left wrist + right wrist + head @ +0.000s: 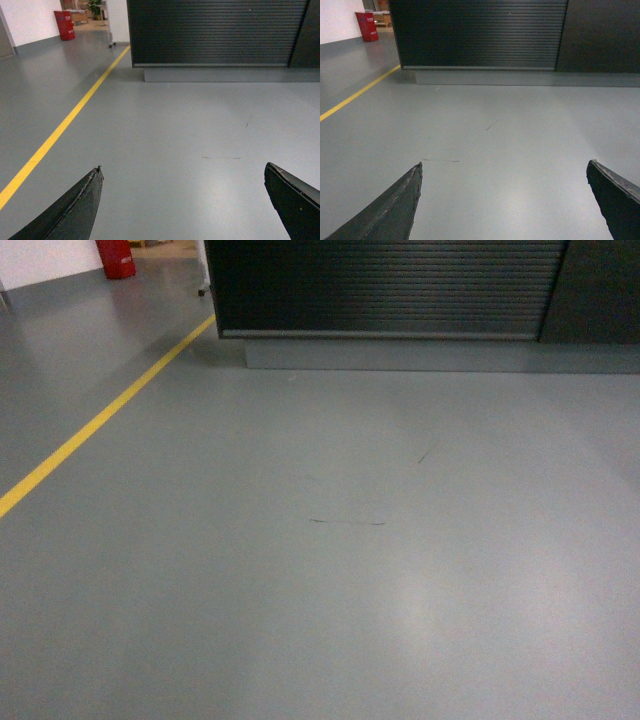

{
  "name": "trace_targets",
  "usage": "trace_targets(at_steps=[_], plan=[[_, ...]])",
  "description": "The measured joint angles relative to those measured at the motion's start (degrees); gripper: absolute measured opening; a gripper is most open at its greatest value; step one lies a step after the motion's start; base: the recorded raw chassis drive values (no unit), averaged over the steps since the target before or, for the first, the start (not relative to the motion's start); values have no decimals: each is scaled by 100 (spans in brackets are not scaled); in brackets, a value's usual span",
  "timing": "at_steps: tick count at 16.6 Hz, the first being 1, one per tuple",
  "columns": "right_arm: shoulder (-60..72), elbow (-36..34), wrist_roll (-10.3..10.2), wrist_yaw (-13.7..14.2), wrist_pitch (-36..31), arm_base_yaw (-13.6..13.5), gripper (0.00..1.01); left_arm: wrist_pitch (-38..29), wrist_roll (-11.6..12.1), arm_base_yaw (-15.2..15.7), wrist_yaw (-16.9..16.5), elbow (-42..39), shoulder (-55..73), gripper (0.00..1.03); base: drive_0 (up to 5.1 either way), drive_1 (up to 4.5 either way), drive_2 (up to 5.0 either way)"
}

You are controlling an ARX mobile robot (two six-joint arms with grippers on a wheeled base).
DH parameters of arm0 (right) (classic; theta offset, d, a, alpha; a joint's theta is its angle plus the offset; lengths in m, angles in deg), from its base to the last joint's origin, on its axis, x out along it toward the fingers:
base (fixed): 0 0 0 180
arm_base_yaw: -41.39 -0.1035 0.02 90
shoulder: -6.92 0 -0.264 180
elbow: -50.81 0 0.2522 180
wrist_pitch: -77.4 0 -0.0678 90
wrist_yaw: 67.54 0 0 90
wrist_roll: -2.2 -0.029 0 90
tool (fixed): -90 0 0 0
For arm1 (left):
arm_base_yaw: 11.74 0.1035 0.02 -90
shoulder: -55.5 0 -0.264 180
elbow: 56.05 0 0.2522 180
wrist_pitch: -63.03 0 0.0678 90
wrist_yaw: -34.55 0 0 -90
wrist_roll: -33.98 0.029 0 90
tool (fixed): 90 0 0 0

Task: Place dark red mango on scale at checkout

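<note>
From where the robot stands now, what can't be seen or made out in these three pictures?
- Counter top: the checkout shows only its ribbed front; the upper frame edge cuts off its top in all views, so neither scale nor mango can be seen.
- Left gripper and right gripper: only the finger tips show, spread wide and empty; the rest is cut off below.
- Red object: far away, too small to identify.
- Arms: absent from the head view.

A shop-like hall: grey floor (350, 570), yellow line (100, 420), ribbed dark checkout (390, 285).
</note>
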Motion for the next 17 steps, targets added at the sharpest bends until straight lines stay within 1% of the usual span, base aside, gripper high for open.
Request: trace_targets(at_steps=[17], plan=[[0,0,0,0,0,0,98,0,-2,0,2,0,0,98,0,0,0]])
